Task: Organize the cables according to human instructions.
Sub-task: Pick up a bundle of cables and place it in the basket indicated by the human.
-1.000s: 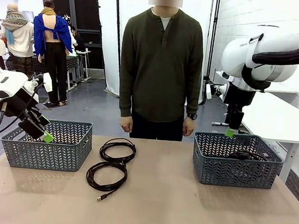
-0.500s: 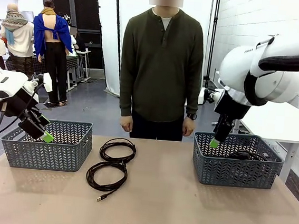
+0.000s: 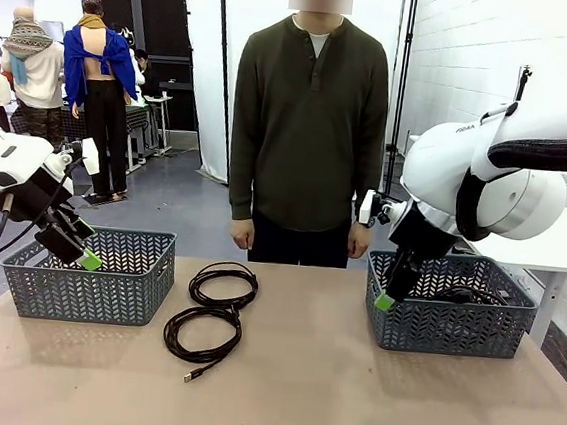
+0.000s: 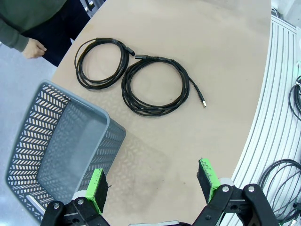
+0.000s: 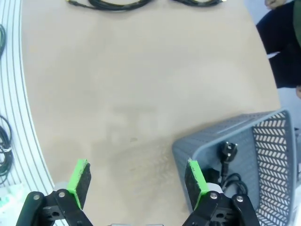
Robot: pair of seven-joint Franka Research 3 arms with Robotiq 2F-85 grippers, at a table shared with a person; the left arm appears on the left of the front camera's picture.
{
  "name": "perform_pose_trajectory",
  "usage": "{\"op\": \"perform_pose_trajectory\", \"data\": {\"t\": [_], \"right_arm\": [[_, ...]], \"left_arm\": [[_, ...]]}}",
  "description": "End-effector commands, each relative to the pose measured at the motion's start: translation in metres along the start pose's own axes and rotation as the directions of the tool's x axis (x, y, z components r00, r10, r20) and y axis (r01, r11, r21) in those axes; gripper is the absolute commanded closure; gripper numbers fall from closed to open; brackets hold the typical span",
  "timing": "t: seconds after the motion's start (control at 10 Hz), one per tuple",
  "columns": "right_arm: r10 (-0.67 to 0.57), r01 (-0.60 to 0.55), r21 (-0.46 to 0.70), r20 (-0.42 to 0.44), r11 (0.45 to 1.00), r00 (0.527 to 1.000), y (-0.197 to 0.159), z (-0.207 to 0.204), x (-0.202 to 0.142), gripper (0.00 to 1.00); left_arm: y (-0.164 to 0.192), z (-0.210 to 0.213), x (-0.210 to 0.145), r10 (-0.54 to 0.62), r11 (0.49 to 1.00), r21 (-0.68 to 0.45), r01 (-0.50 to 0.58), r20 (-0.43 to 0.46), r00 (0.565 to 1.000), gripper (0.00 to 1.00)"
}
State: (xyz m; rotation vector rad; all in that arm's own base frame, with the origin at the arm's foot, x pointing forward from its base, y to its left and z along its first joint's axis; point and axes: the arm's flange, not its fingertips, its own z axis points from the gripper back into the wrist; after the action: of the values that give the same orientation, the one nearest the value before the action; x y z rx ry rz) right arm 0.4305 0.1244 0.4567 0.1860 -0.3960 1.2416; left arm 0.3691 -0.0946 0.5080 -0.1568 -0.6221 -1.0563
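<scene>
Two-line diff vs a second ago: the right gripper [image 3: 387,299] has dropped and swung left. It was high over the far-left side of the right basket [image 3: 453,329]. Now its green tips sit low at that basket's left wall, close to the near-left corner, tilted down and left. Can't tell whether it touches the rim. Nothing else has shifted: the left gripper [image 3: 86,253] is parked where it was, over the left half of the left basket [image 3: 115,292], and coils, baskets and person [image 3: 309,125] are all in the same spots.

Gripper state:
- Right: pads spread wide. In the right wrist view, one pad is over the basket's corner wall, the other over bare table [image 3: 346,399].
- Left: pads spread wide. In the left wrist view, one pad is over the left basket's corner, the other over bare table.

Counts:
- 2 grey lattice baskets, one far left, one far right.
- 2 black cable coils loose on the table between the baskets, left of centre: far coil [image 4: 99,86] and near coil [image 4: 153,111], touching where their rims meet. The near coil's plug end trails toward the near edge.
- 1 black cord [image 5: 229,150] with a round plug lies in the right basket. Can't tell how many coils it makes up.
- 1 person, standing at the far edge, centre.
</scene>
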Motion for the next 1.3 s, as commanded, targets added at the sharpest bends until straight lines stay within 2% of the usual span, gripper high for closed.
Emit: {"op": "perform_pose_trajectory", "data": {"t": [0.0, 1.2], "right_arm": [[-0.015, 0.015, -0.011, 0.002, 1.0, 1.0, -0.0048, 0.0042, -0.0023, 0.0], [-0.015, 0.015, -0.011, 0.002, 1.0, 1.0, -0.0048, 0.0042, -0.0023, 0.0]], "left_arm": [[0.0021, 0.0, -0.0016, -0.003, 1.0, -0.015, 0.003, 0.015, 1.0, 0.0], [0.0021, 0.0, -0.0016, -0.003, 1.0, -0.015, 0.003, 0.015, 1.0, 0.0]]}}
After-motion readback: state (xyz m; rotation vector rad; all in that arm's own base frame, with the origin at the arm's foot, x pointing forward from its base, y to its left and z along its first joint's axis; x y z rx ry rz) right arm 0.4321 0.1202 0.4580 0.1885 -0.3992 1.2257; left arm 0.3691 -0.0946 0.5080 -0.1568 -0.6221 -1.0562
